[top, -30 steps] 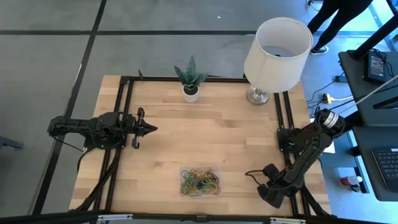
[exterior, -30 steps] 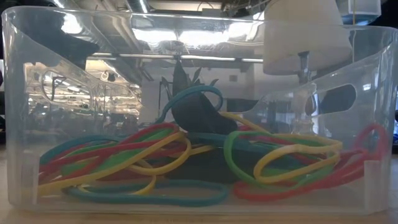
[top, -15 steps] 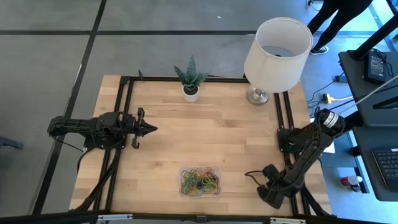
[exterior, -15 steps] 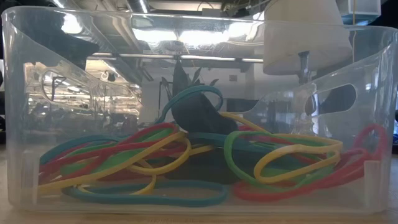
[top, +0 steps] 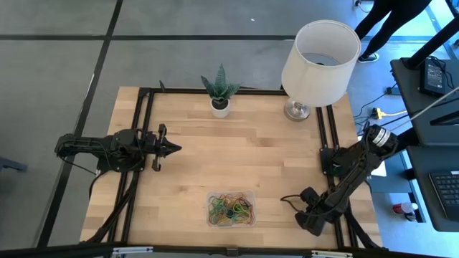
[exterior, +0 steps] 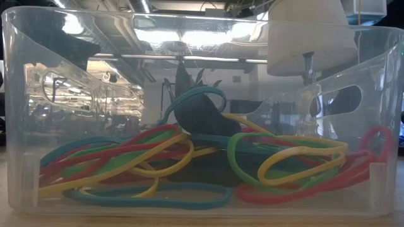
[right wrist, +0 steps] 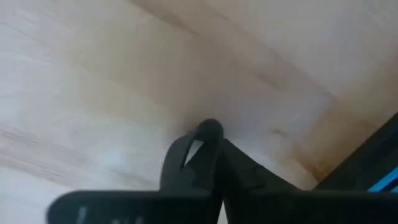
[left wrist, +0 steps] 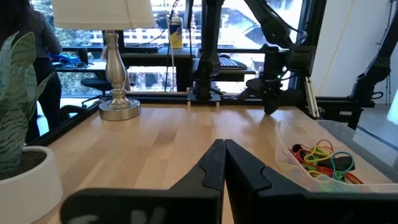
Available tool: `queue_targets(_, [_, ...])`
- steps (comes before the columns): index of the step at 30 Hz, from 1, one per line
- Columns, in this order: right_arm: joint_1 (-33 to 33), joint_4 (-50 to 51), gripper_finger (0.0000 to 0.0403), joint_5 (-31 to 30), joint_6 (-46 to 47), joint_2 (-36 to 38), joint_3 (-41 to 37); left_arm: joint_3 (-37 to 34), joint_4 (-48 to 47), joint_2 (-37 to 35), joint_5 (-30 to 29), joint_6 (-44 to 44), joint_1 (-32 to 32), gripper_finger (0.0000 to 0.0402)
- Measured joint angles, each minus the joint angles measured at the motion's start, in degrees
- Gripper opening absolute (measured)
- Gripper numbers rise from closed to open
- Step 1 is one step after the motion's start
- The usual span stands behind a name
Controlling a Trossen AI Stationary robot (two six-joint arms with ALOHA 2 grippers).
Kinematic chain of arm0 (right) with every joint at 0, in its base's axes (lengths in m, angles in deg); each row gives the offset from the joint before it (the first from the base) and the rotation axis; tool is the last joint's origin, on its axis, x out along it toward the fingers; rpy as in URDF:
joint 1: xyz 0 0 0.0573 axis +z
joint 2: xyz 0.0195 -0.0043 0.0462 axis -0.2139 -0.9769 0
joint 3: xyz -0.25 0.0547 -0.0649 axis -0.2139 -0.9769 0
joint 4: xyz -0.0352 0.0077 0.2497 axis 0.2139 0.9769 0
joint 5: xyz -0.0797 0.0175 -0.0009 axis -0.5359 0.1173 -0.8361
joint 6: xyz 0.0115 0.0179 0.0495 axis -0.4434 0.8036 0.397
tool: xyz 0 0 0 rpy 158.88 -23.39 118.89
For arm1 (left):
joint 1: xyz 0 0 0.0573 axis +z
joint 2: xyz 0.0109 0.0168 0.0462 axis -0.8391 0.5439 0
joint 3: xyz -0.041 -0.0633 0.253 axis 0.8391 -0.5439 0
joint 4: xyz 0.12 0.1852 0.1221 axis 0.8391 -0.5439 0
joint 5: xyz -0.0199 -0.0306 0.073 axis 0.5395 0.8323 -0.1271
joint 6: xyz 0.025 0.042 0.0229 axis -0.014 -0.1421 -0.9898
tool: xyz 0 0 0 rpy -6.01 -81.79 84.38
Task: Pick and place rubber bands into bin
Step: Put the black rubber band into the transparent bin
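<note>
Since earlier, right tool (top: pixel 289 200) closing over bare table, beside the bin (top: pixel 231 208) of rubber bands (top: pixel 229 209)

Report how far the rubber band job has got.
Done: a heap of rubber bands lies in the bin. In hand: the right gripper, at the front right of the table, is closing over bare wood. Left: no other loose bands show. The left gripper waits shut at the left edge.
</note>
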Motion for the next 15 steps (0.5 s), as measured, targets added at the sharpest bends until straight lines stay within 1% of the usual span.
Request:
queue_targets(1, [-0.3,1.0,0.0017,-0.1,-0.4,-0.2,0.9,0.0,0.0,0.0,0.0,0.0,0.0,0.0004])
queue_targets(2, [-0.6,1.9,0.0011,-0.4,-0.6,-0.2,1.7,0.0,0.0,0.0,0.0,0.0,0.0,0.0004])
queue_targets(5, [-1.1,4.3,0.0009,-2.8,-1.0,0.1,5.4,0.0,0.0,0.0,0.0,0.0,0.0,0.0004])
queue_targets(8, [-1.1,8.2,0.0005,-7.4,-0.5,0.2,9.1,0.0,0.0,0.0,0.0,0.0,0.0,0.0006])
queue_targets(11, [-1.1,11.7,0.0004,-14.3,0.4,0.3,14.4,0.0,0.1,0.0,0.0,0.0,0.0,0.0005])
queue_targets(15, [-2.1,15.4,0.0003,-28.2,-1.7,0.3,21.6,0.0,0.1,0.0,0.0,0.0,0.0,0.0003])
